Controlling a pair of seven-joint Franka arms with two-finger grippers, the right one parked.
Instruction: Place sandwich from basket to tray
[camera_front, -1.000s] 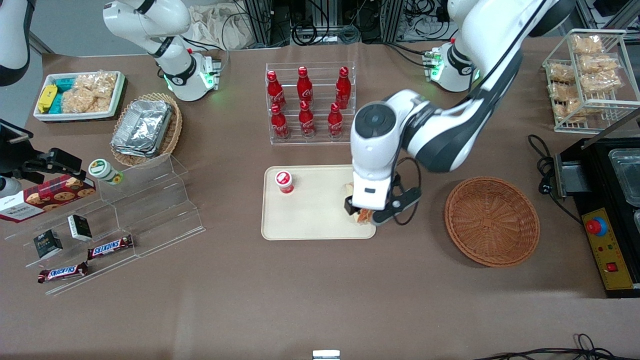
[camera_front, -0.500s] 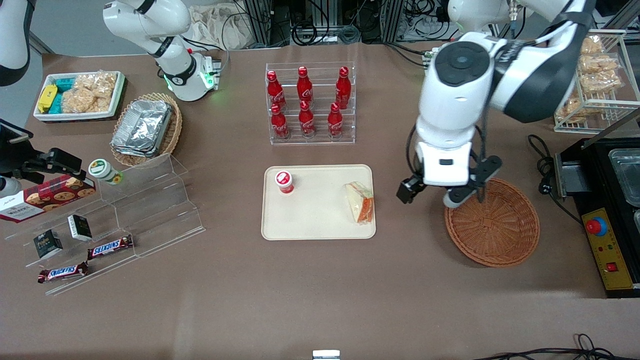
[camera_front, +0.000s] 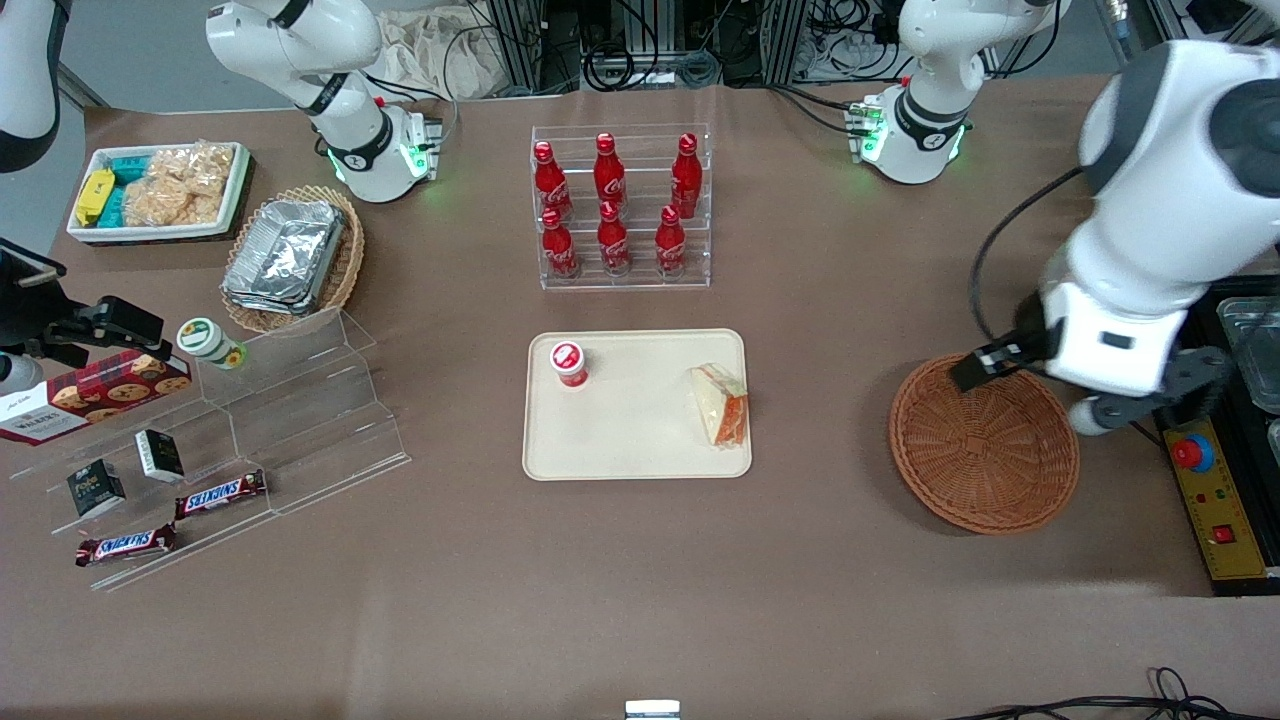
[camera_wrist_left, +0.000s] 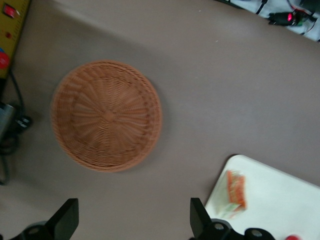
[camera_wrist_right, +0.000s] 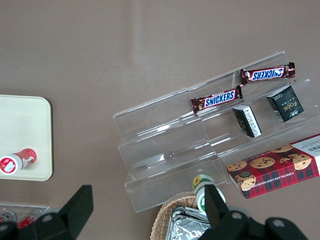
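Note:
The sandwich lies flat in the tray, by the rim nearest the basket, its orange-red filling showing. The round brown wicker basket holds nothing and sits toward the working arm's end of the table. My left gripper hangs open and empty, raised above the basket's rim on the side toward the control box. In the left wrist view the two black fingers of the gripper stand wide apart over bare table, with the basket, the tray and the sandwich in sight.
A red-capped cup stands in the tray. A rack of red bottles is farther from the front camera. A control box with a red button lies beside the basket. Clear acrylic steps stand toward the parked arm's end.
The gripper let go of the sandwich on the tray, rose, and swung toward the working arm's end, passing over the basket. The sandwich stays where it was set down.

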